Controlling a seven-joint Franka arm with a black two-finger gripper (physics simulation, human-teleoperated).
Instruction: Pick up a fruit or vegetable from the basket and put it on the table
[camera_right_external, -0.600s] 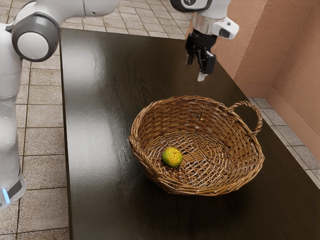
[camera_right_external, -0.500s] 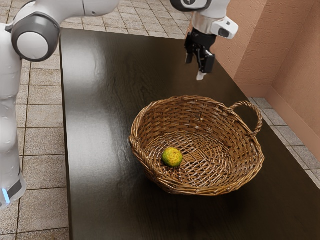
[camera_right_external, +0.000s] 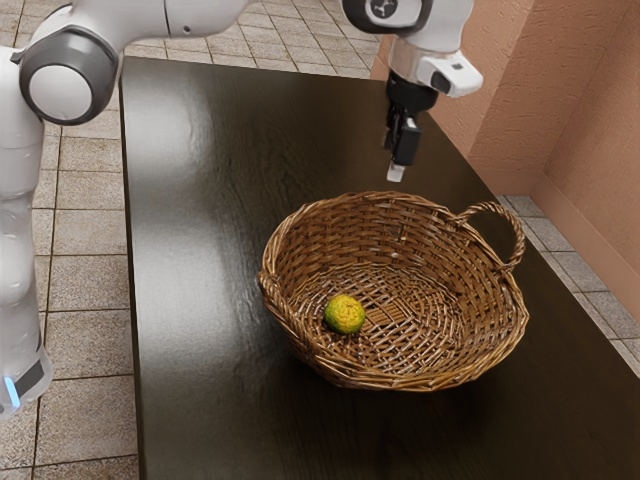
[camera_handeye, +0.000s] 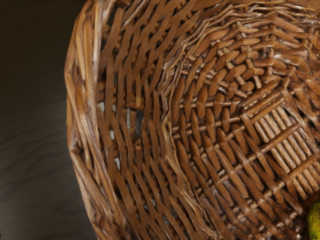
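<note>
Exterior view: fruit (camera_right_external: 344, 314) lower than tool (camera_right_external: 396, 169)

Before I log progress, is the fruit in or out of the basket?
In: the yellow-green fruit rests on the basket's woven floor.

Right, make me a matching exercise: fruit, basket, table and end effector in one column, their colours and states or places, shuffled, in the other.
1. Fruit
2. Basket
3. Table
4. End effector

A. Dark, smooth, under the basket
B. Mostly black, in the air
C. Yellow-green, lying inside wickerwork
D. Brown, woven, with a looped handle

Pairs: 1-C, 2-D, 3-A, 4-B
</note>
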